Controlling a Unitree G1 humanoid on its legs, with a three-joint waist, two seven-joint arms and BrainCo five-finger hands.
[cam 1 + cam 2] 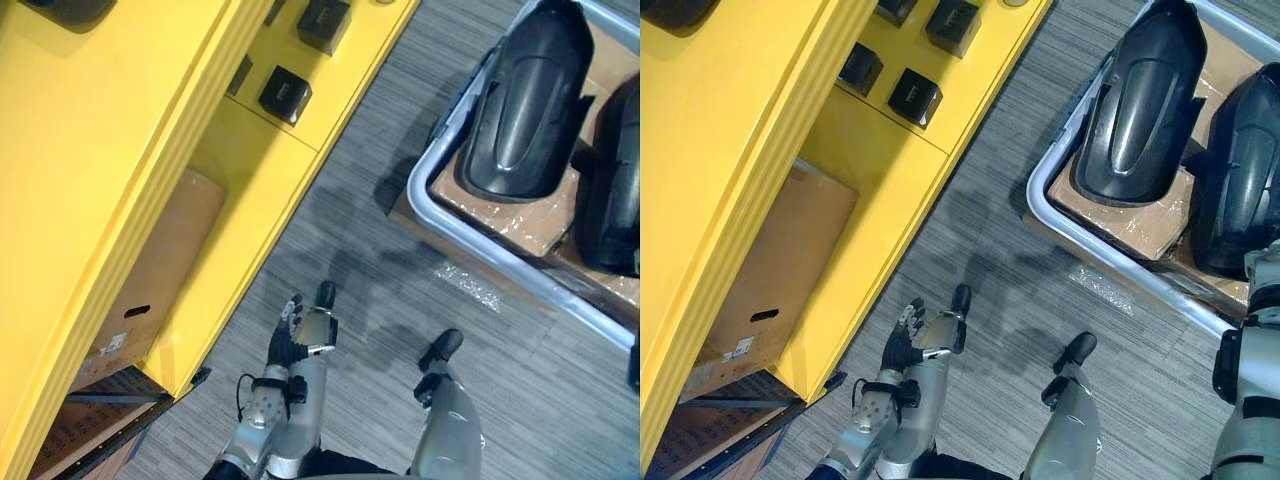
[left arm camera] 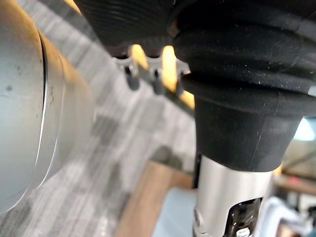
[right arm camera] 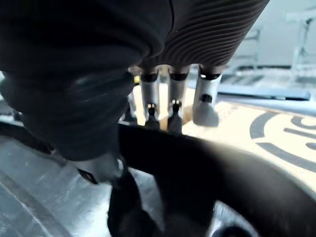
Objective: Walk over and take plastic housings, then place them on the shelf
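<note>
Two large black plastic housings lie side by side on cardboard in a grey-rimmed cart (image 1: pixel 480 245) at the right: one (image 1: pixel 525 100) nearer the shelf, the other (image 1: pixel 1240 170) at the far right. My right hand (image 3: pixel 173 98) is partly closed and closing, its bent fingers just past the curved black edge of a housing (image 3: pixel 207 173). My right arm (image 1: pixel 1250 360) comes in at the view's right edge beside the cart. My left hand (image 1: pixel 300 335) is low over the carpet between shelf and cart, open and holding nothing. The yellow shelf (image 1: pixel 100 150) fills the left side.
Small black boxes (image 1: pixel 285 93) sit on a lower yellow shelf board. A cardboard box (image 1: pixel 165 270) stands in the shelf's bottom bay. A dark object (image 1: pixel 70 8) rests on the top board. Grey carpet (image 1: pixel 370 230) runs between shelf and cart.
</note>
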